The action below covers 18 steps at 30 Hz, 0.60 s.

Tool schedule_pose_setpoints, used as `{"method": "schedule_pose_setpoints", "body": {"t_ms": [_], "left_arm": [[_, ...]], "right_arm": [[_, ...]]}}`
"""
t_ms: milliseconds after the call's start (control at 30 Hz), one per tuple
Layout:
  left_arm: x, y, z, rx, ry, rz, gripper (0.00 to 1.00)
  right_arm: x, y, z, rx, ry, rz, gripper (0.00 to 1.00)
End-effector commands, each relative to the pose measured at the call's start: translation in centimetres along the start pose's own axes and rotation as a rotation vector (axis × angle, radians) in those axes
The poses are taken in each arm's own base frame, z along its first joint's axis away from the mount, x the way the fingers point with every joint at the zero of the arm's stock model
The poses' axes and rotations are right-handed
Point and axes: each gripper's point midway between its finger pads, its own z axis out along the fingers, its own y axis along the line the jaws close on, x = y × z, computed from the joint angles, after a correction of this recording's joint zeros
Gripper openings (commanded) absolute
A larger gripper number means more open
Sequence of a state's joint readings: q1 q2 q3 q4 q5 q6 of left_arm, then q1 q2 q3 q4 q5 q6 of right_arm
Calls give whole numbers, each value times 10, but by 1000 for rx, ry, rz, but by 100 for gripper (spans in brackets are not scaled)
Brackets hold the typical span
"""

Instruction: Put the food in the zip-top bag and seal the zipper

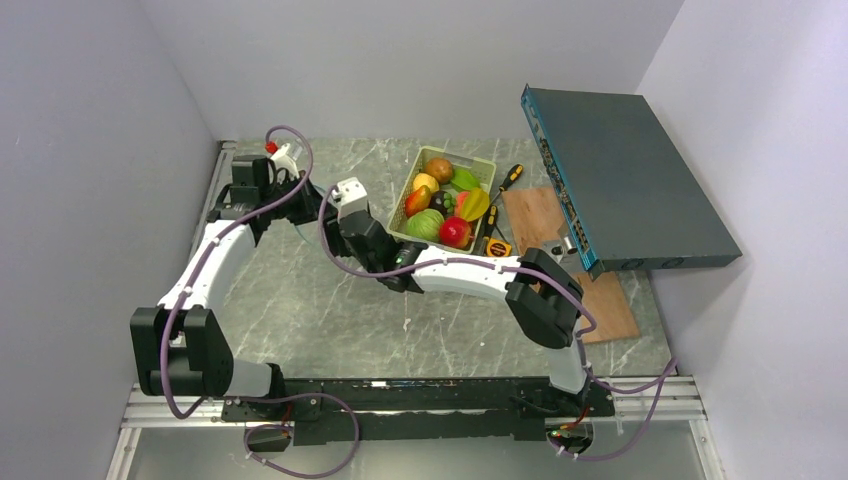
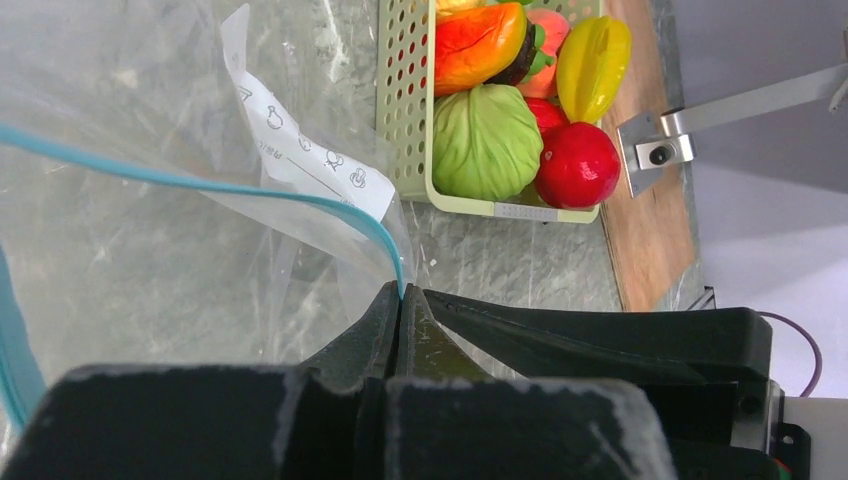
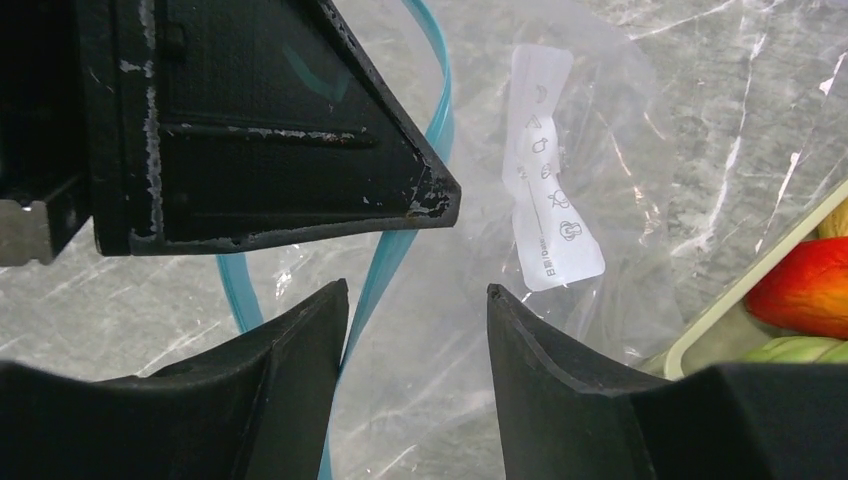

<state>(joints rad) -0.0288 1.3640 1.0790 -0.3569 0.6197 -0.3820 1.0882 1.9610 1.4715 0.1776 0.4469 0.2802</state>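
The food, glossy toy fruit and vegetables, fills a pale green basket. A green cabbage and a red apple lie at its near end. The clear zip-top bag hangs crinkled over the marble, left of the basket, with a white label inside. My left gripper is shut on the bag's light blue zipper. My right gripper is open just beside it. The zipper runs between its fingers, against the inner face of the left one.
A dark flat box leans at the back right over a wooden board. Screwdrivers and a yellow tape measure lie beside the basket. A metal bracket stands on the board. Grey walls close in on three sides.
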Motion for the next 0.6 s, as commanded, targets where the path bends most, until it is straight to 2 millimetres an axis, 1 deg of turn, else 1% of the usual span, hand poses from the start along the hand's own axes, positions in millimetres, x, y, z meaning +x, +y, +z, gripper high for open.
{"method": "schedule_pose_setpoints", "body": {"t_ms": [0,67,133,167,200,267,300,367,467,500,567], "left_arm": [[-12,-15,-2,51,-14,41,0],[-11,-13,-1,48,-9,39,0],[-11,-13,-2,40,-11,48,0],[-11,-12,-3,35,-12,52,0],[-12,-13,-4,33,-20,59,0],[-13,-12,-6,21,-33,72,0],[-14,-10,-7,9,-37,76,2],[-16,-10,-10,-8,-50,98,13],[-20,-9,-17,-61,-91,151,51],[-23,-10,-22,-77,-112,176,61],[-29,-13,-33,-109,-166,223,77]], "right_arm": [[-30,5,1,6,-105,57,53],[-27,5,1,2,-110,68,48],[-24,5,1,-5,-108,72,37],[-21,6,2,-7,-105,73,27],[-19,6,2,-13,-103,77,20],[-18,9,1,-31,-105,90,6],[-17,9,0,-33,-107,98,0],[-18,7,-1,-26,-111,121,0],[-19,5,-2,-25,-111,157,0],[-19,4,-2,-32,-108,173,0],[-21,2,-3,-46,-103,213,0]]}}
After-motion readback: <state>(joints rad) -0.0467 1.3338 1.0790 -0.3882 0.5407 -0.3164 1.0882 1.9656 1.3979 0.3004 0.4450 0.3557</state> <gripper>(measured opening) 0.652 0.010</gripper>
